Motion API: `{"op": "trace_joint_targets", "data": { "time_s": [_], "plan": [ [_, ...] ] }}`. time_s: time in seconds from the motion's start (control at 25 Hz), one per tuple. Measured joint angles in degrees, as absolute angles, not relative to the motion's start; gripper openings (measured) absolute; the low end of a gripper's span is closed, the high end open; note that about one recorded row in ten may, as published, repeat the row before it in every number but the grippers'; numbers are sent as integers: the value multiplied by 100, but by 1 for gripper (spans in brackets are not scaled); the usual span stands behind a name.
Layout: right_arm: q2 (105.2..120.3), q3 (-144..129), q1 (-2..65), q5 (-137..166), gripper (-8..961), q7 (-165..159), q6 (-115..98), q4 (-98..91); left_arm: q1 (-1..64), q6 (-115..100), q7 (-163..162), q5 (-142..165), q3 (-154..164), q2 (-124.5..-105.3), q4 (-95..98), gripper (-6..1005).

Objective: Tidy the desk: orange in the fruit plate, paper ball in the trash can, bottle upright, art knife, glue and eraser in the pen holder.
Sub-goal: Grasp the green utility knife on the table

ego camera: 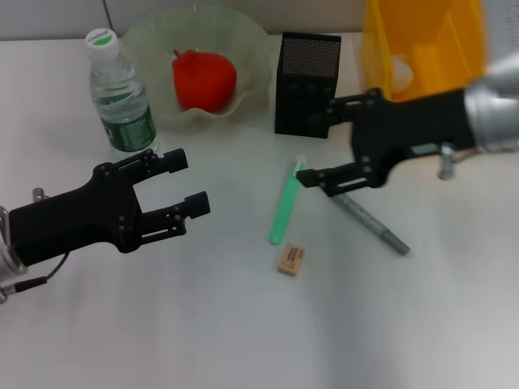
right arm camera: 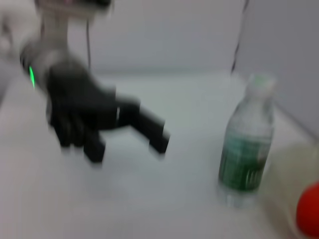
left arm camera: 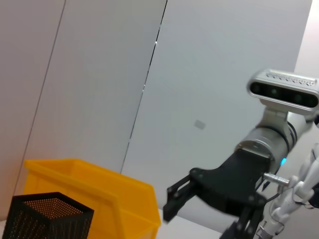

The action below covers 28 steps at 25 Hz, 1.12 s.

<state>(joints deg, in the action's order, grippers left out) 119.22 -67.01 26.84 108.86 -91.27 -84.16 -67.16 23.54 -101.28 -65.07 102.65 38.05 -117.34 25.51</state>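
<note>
Black right end effector (ego camera: 318, 142) hovers spread above the green pen (ego camera: 284, 204); left end effector (ego camera: 185, 183) hangs open, idle

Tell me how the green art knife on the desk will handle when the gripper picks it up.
The green art knife looks slim and rigid, so it probably won't flop. It lies flat, leaving little height to pinch. Its smooth plastic body may slip or pivot if gripped off-centre.

My desk (ego camera: 243, 340) is plain white and evenly lit, stretching from six o'clock up to the wall at twelve. Behind it stand pale grey wall panels (left arm camera: 99, 74), split by thin dark seams.
</note>
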Motion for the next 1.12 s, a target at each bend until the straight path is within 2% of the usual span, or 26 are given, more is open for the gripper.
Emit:
{"op": "trace_joint_targets", "data": {
  "time_s": [0.24, 0.6, 0.8, 1.12],
  "plan": [
    [11911, -5959, 1980, 9547, 788, -8070, -8850, -5644, 2407, -10226, -6755, 10266, 3890, -11669, 2648, 796],
    [11865, -4622, 1498, 9265, 804, -5801, -9756, -3294, 2517, -10278, -7525, 10275, 4064, -11709, 3270, 795],
    [11866, -4076, 1191, 9282, 807, -5021, -9666, -2759, 2726, -10292, -8607, 10209, 4389, -11853, 4190, 795],
    [11805, -4036, 1199, 9563, 805, -4989, -9408, -2645, 3245, -10050, -10428, 10071, 4852, -11862, 5042, 795]
  ]
}}
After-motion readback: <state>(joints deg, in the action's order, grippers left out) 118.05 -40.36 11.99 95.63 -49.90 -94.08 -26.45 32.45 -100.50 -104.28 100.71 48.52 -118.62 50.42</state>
